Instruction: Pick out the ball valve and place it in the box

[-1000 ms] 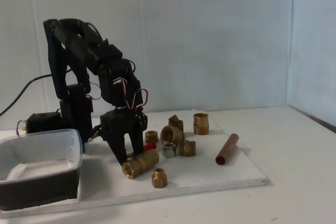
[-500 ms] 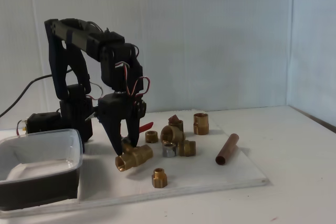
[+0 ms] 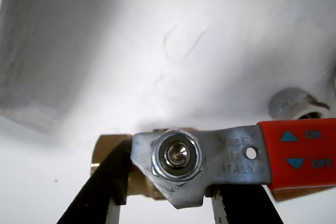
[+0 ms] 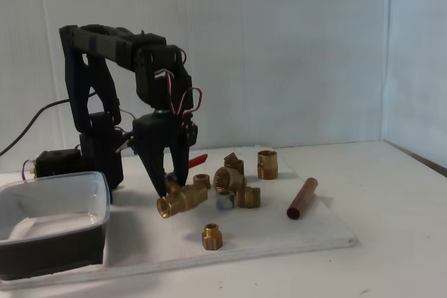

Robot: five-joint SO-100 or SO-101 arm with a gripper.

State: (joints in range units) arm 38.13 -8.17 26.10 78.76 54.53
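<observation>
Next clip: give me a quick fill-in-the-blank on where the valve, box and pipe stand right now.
1. The gripper is shut on the ball valve, whose lever handle is coloured ____.
2. In the fixed view, the box lies to the ____ of the valve.
3. The copper pipe lies on the white ____.

Missing words: red; left; board

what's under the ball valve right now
Nothing touches it from below. In the fixed view the ball valve hangs clear in the gripper, with bare white board and its shadow beneath. In the wrist view the valve and fingers cover the spot directly under it.
</observation>
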